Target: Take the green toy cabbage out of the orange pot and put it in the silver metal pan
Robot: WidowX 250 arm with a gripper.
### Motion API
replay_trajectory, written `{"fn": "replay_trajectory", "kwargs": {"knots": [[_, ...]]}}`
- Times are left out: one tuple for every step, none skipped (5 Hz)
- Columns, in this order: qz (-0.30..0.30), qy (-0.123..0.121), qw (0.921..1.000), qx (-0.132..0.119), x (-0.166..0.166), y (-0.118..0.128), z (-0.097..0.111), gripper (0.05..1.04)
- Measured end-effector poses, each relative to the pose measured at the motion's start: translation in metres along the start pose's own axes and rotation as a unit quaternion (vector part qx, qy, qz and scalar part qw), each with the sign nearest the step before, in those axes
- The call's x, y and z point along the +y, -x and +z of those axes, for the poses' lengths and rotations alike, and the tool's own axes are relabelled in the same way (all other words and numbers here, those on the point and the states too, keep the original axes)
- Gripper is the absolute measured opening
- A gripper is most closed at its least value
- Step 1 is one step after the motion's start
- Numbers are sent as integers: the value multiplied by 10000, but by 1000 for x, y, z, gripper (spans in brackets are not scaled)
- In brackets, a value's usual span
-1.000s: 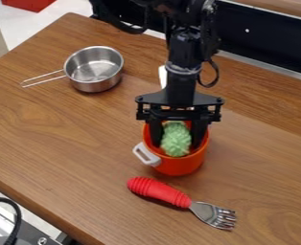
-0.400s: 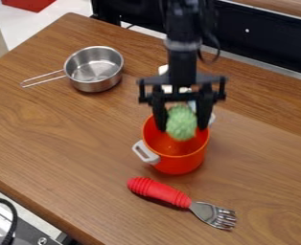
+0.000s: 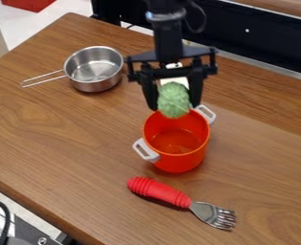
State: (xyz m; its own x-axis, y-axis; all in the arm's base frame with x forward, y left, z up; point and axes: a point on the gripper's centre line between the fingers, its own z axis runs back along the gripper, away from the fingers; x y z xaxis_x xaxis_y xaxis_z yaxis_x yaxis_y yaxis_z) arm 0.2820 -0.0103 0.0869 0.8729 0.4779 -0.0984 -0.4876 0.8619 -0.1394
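Observation:
The black gripper (image 3: 173,106) hangs over the back rim of an orange-red pot (image 3: 179,158) with white-grey handles. Between its fingers it holds a green bumpy object (image 3: 173,100), raised just above the pot's opening. Inside the pot only its orange interior shows. In front of the pot lies a fork (image 3: 159,191) with a red ribbed handle and metal tines. A steel saucepan (image 3: 94,69) with a wire handle stands to the gripper's left. Behind the green object, a white item (image 3: 175,80) is partly hidden.
The wooden table (image 3: 63,139) has its front edge running along the lower left. Metal equipment with a black cable (image 3: 11,215) is at the bottom left corner. A dark panel (image 3: 268,38) runs behind the table, and a red object (image 3: 28,4) lies beyond its back left.
The gripper has risen out of the pot with the green object and shifted slightly left and back. The pot, fork and saucepan have stayed put.

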Motion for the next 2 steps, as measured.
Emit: {"fn": "replay_trajectory", "kwargs": {"knots": [[123, 126, 9994, -304, 9, -18, 8, 744], [503, 199, 9970, -551, 19, -46, 12, 744]]}}
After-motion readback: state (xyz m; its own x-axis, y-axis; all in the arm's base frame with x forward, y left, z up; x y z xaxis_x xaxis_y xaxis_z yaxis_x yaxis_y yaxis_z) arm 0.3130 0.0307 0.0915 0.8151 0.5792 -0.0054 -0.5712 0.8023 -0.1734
